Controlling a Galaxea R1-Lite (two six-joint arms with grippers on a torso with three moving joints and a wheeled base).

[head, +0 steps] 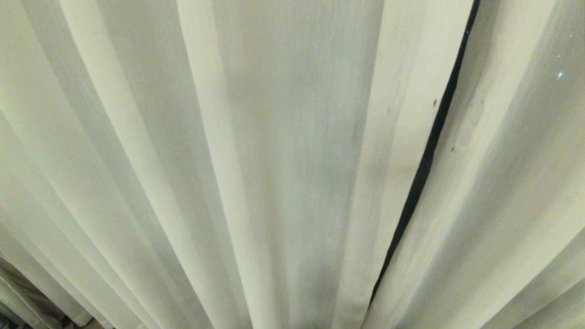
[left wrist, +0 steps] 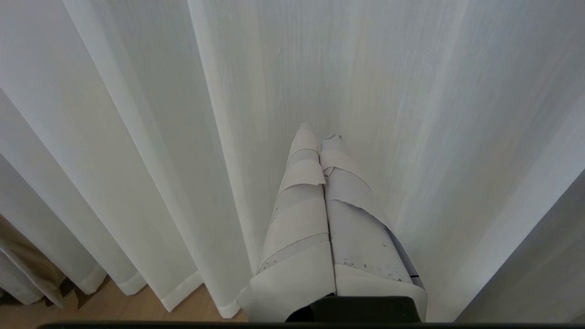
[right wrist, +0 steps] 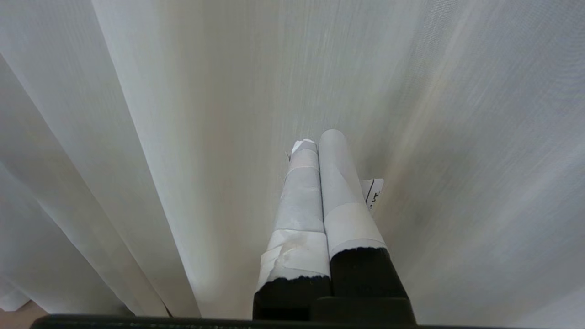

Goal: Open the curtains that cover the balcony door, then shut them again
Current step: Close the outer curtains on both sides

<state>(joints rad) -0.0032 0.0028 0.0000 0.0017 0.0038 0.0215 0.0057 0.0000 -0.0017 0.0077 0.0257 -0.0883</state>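
Observation:
The cream pleated curtains (head: 292,137) fill the head view and hang drawn together. Between the two panels runs a thin dark slit (head: 425,160), right of centre; the balcony door behind is hidden. Neither arm shows in the head view. My left gripper (left wrist: 320,132) is shut, its tape-wrapped fingers pressed together with nothing between them, pointing at the curtains (left wrist: 388,91) close in front. My right gripper (right wrist: 317,139) is also shut and empty, its taped fingers side by side before the curtains (right wrist: 228,114).
In the left wrist view the curtain hems hang just above a wooden floor (left wrist: 114,310). A darker fold of cloth (left wrist: 27,269) lies at the far side near the floor.

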